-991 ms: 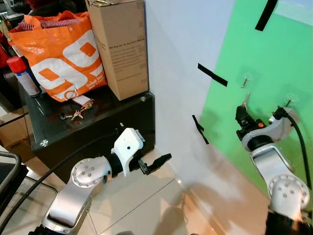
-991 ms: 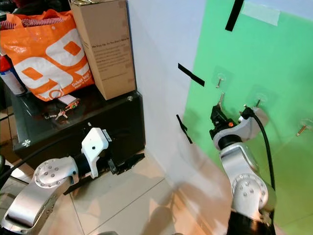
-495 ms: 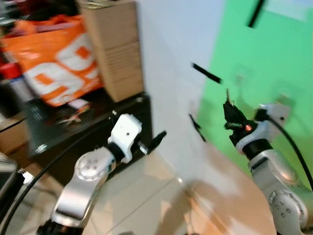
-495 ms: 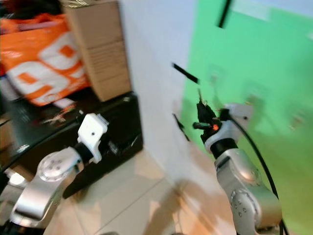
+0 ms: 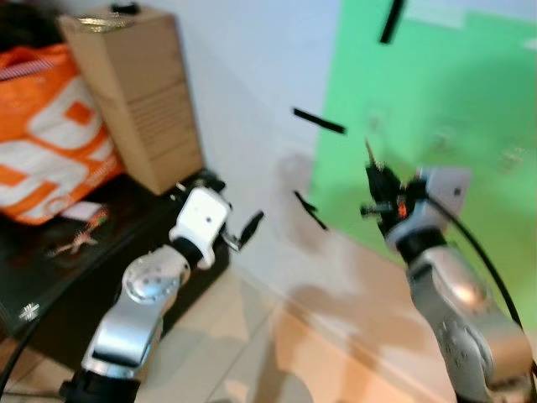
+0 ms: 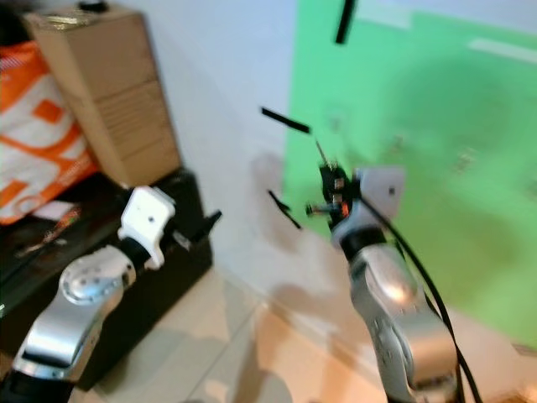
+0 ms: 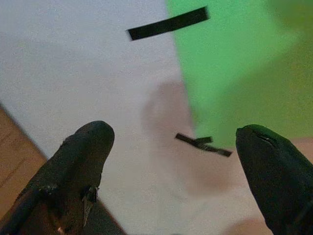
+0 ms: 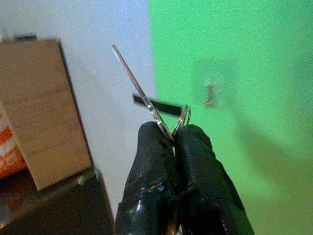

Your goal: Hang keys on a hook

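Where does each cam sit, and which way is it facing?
Left/right eye views: on the head, looking forward and down at the wall, green panel and cardboard box; both arms show.
Left wrist view: on the left wrist, facing the wall between left gripper fingers.
Right wrist view: on the right wrist, facing a hook; right gripper pinches the key.
Shared: green panel, black tape.
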